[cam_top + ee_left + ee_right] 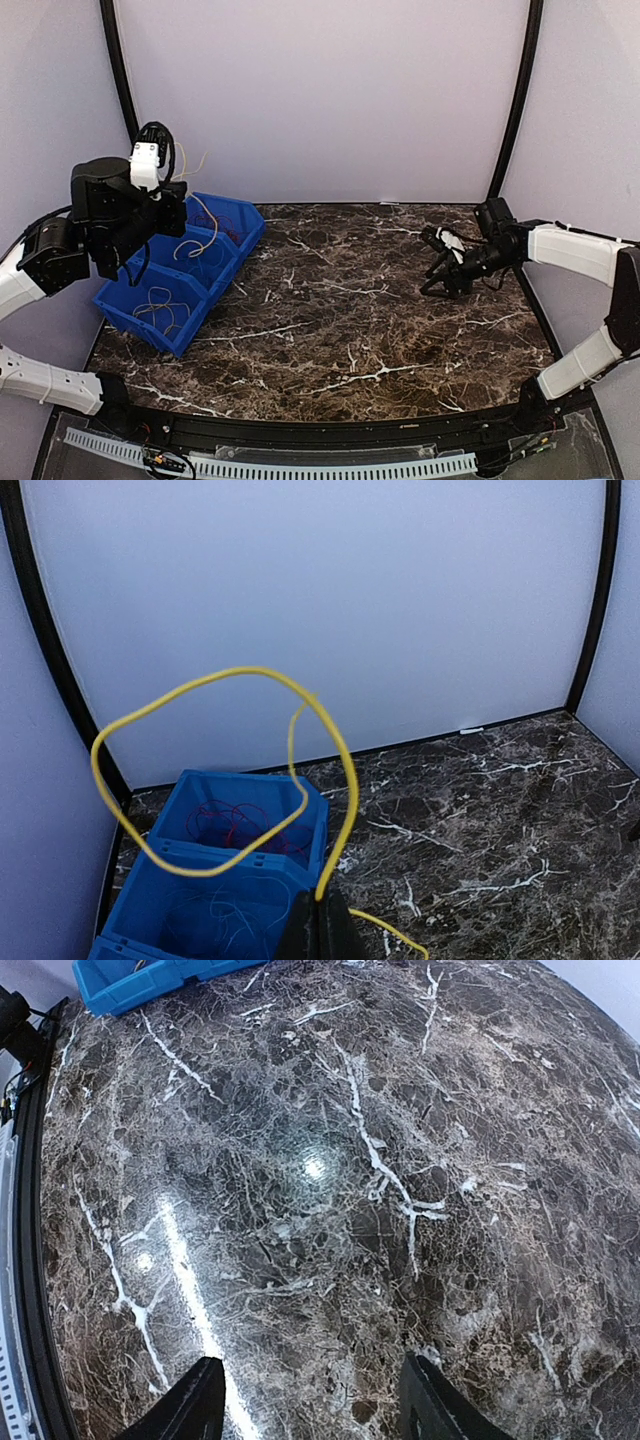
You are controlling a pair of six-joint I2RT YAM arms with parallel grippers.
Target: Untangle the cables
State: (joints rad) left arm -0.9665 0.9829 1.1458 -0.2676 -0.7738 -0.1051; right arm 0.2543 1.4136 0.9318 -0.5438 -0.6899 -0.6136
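Note:
My left gripper [320,922] is shut on the yellow cable [345,780], held up over the left side of the table. The cable rises from the fingertips into a wide loop, and a short tail trails to the right. Below it, a red cable [235,825] lies in the far blue bin [300,795] and a thin blue cable [215,912] in the nearer bin. In the top view the raised left gripper [172,192] hangs above the bins [140,322]. My right gripper [440,264] hovers low over the marble at the right, open, with nothing between its fingers [195,1405].
The blue bins stand in a row at the table's left edge, angled toward the back wall. Dark marble tabletop [320,1160] spreads between both arms. Black frame posts [515,100] flank the back wall, and a corner of a bin [140,980] shows in the right wrist view.

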